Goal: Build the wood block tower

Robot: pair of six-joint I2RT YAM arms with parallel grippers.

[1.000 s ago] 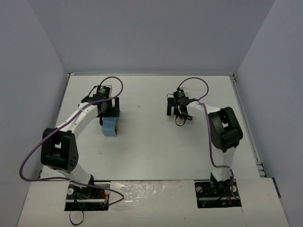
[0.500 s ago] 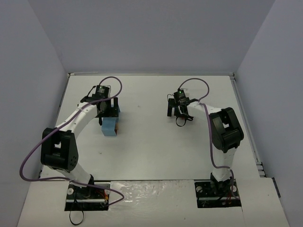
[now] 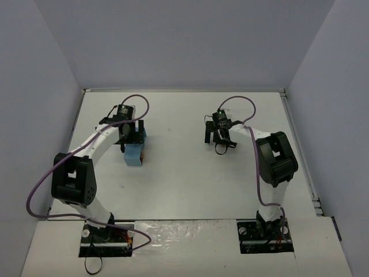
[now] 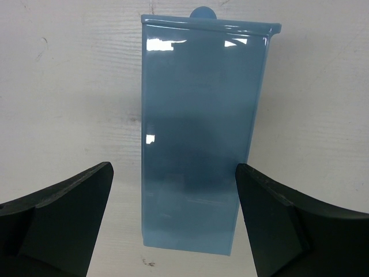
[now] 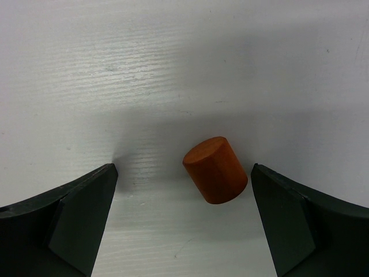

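A reddish-brown wooden cylinder lies on its side on the white table, between the fingers of my right gripper. That gripper is open, and the cylinder is nearer its right finger without touching it. In the top view the right gripper hides the cylinder. My left gripper is open and straddles the near end of a light-blue rectangular box with a gap on the left side only. In the top view the left gripper is over the box's far end. Something tan is partly in view beside the box.
The white table is enclosed by grey walls on the left, back and right. A round blue knob shows at the far end of the box. Purple cables loop over both arms.
The right gripper has drifted slightly to the right. The left arm has barely moved. Both grippers stay open.
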